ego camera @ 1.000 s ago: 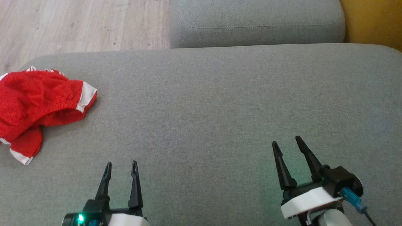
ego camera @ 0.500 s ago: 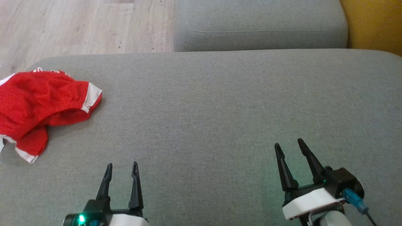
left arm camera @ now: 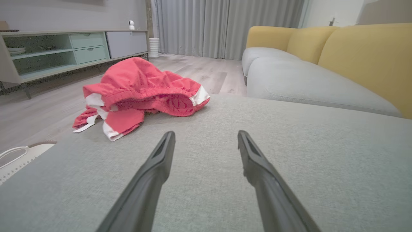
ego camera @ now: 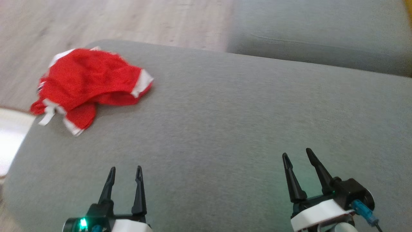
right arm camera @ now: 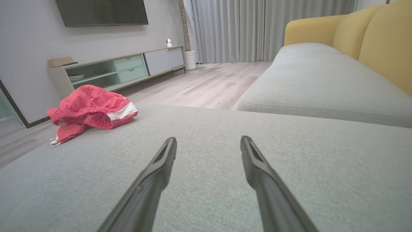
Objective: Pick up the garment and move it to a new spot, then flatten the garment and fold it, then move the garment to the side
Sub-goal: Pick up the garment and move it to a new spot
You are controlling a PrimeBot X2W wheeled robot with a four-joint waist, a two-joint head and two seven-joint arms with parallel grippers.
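A crumpled red garment [ego camera: 91,75] with white trim lies near the far left corner of the grey cushion [ego camera: 225,122]. It looks like a pair of shorts, bunched with its waistband [left arm camera: 148,96] facing me. My left gripper [ego camera: 125,169] stands open low over the cushion's near edge, well short of the garment [left arm camera: 138,87]. My right gripper [ego camera: 297,156] is open too, far to the right of the garment [right arm camera: 90,109]. Nothing lies between either pair of fingers.
The cushion's left edge drops to a wooden floor [ego camera: 128,19]. A second grey seat [ego camera: 322,38] with yellow backs [left arm camera: 363,54] lies beyond. A low cabinet [right arm camera: 122,69], a wall screen [right arm camera: 99,11] and curtains [right arm camera: 231,29] stand across the room. A white object [left arm camera: 19,158] sits on the floor.
The head camera has swung left, so the garment now shows further right and higher in its view. Both grippers have swung left too, open as before.
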